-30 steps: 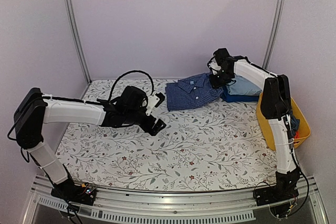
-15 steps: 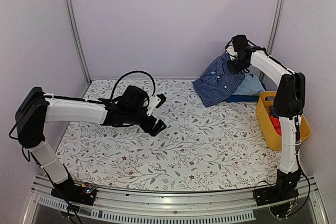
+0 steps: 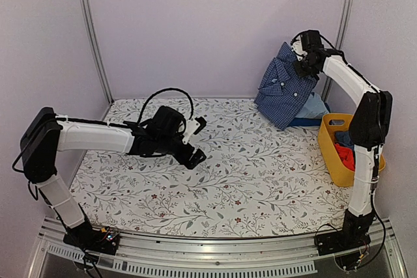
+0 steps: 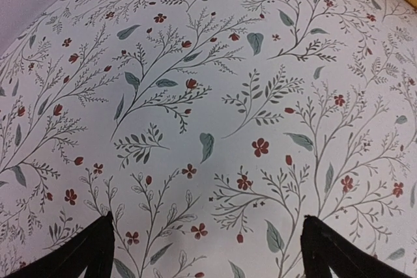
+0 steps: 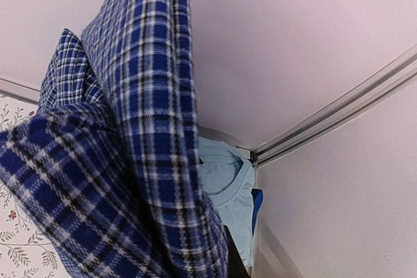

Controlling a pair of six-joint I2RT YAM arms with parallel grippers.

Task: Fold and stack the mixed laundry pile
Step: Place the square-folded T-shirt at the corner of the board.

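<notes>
The right gripper [image 3: 305,55] is raised high at the back right corner, pinched shut on the blue check shirt [image 3: 283,92], which hangs from it in a folded bundle clear of the tabletop [image 3: 247,180]. In the right wrist view the checked cloth drapes down in layers, with a light blue T-shirt [image 5: 225,187] lying below and behind it against the corner post. From the top camera that T-shirt appears to rest on a dark blue garment [image 3: 301,122], so this looks like the stack, and the step in hand is most likely setting the shirt onto it. To do that well, the shirt's lower edge should touch down first on the near side of the T-shirt. The arm can then lay the rest back over it so the layers settle flat rather than slump open. Letting go is best left until the bundle's weight rests on the stack, since a drop from this height would probably undo the fold. The left gripper [image 3: 199,139] hovers over the bare floral cloth left of centre, its fingers spread wide and holding nothing; it could come across to steady the shirt's hanging edge. The red-orange cloth [image 3: 344,155] lies in the yellow basket [image 3: 328,151] at the right edge, not yet folded.
</notes>
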